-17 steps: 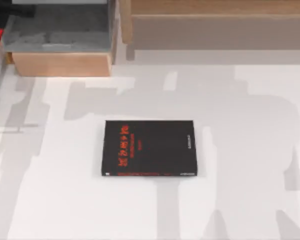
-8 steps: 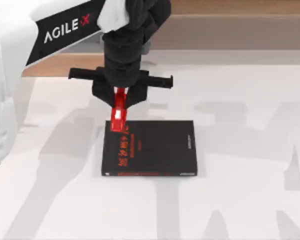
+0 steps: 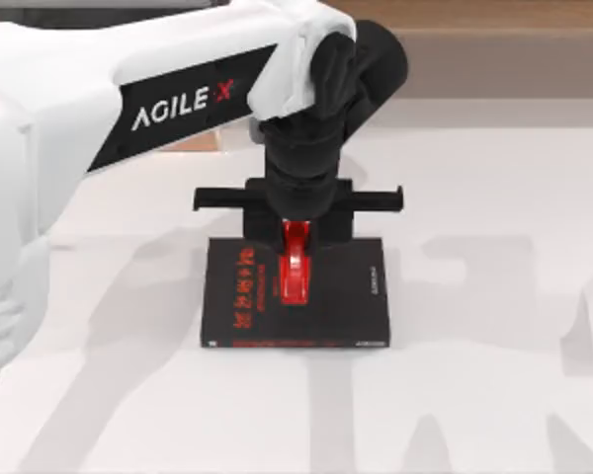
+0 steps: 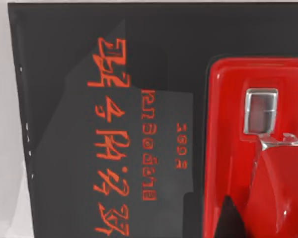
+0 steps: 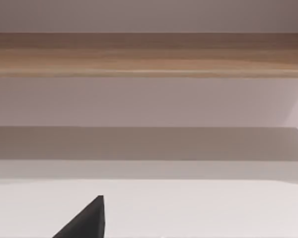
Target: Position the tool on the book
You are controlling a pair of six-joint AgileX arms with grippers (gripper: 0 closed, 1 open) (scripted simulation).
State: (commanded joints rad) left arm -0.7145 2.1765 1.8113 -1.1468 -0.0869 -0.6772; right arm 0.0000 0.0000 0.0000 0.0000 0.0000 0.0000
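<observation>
Tool [image 3: 294,269] sits clamped in my left hand [image 3: 295,235], sticking out beyond the fingertips toward the near side of the bench [image 3: 474,415]. It is glossy red, long and narrow, with a pale spot partway along it. Seen from above, its free end lies over the middle of the book [image 3: 336,301], a little toward the side where the red characters [image 3: 245,286] run. Whether it touches the cover or hangs just above it, I cannot tell.

My left hand hovers over the far edge of the book, its black body and crossbar covering that edge. The white arm behind it reaches in from the left side of the bench, with the AgileX lettering [image 3: 183,102] along it.

From my left wrist camera, the tool [image 4: 258,163] looms close, with a small silvery rectangular fitting [image 4: 261,110] set into its red shell. Beside it the black cover of the book [image 4: 64,99] spreads out, with the large red characters [image 4: 111,139] in a column and smaller red lines of text between them and the tool. White bench surface borders the book's edge.

My right arm is parked away from the work. Its wrist camera looks across the white bench [image 5: 213,208] toward a wooden ledge [image 5: 149,54], with a dark tip of my right hand [image 5: 87,220] in the frame; I cannot tell whether that hand is apart or together.
</observation>
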